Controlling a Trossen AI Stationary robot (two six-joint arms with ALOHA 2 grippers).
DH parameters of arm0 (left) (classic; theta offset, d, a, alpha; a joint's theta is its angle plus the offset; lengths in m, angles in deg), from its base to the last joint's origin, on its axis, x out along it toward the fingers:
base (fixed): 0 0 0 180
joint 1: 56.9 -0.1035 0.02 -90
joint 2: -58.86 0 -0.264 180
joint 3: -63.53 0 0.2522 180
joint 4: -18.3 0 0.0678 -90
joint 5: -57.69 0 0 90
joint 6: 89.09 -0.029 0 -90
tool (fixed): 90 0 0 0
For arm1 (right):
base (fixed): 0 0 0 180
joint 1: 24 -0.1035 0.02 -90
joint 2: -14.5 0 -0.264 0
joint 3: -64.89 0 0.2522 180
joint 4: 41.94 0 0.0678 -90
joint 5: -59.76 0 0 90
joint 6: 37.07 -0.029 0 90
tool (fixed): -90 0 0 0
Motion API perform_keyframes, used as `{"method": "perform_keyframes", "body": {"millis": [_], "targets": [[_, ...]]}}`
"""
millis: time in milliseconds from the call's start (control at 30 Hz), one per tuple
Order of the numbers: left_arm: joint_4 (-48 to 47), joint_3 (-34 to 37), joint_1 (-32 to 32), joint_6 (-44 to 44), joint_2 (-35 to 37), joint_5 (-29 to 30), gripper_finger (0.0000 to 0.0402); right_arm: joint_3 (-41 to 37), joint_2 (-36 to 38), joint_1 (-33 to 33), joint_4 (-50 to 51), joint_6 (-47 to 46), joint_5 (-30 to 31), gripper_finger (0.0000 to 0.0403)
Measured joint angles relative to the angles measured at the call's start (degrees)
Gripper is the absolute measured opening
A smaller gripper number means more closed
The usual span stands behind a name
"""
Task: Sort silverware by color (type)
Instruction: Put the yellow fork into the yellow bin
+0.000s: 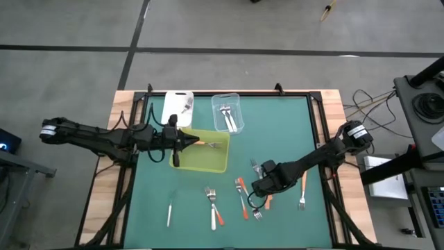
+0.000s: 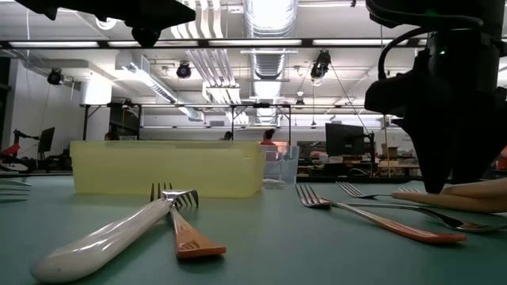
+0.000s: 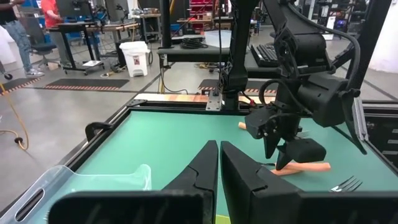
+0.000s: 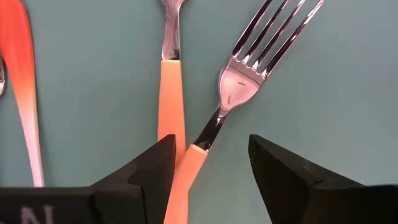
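Orange-handled fork point(image 4: 214, 118) lies flat on the green mat w/ other silverware point(image 1: 244, 194) at the table's near-middle. Right gripper point(image 4: 210, 163) is low over it, fingers spread either side of its handle, not touching — arm stretched in from the right edge. Left gripper point(image 3: 219, 163) pressed together, hovering over the yellow-green tray point(image 1: 201, 161), arm reaching from the left.

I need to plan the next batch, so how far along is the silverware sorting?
Done: one orange-handled fork lies in the yellow-green tray, forks in the clear tub, something on the white cutting board. In hand: right gripper, open, straddles an orange-handled fork. Left gripper is shut above the tray. Left: loose silverware on the table.
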Motion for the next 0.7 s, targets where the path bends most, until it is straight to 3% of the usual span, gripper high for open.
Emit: {"method": "perform_keyframes", "body": {"millis": [700], "targets": [[0.1,0.0,0.0,0.0,0.0,0.0,0.0001,-6.2,3.4,0.0,0.3,0.7,-0.2,0.0194]]}}
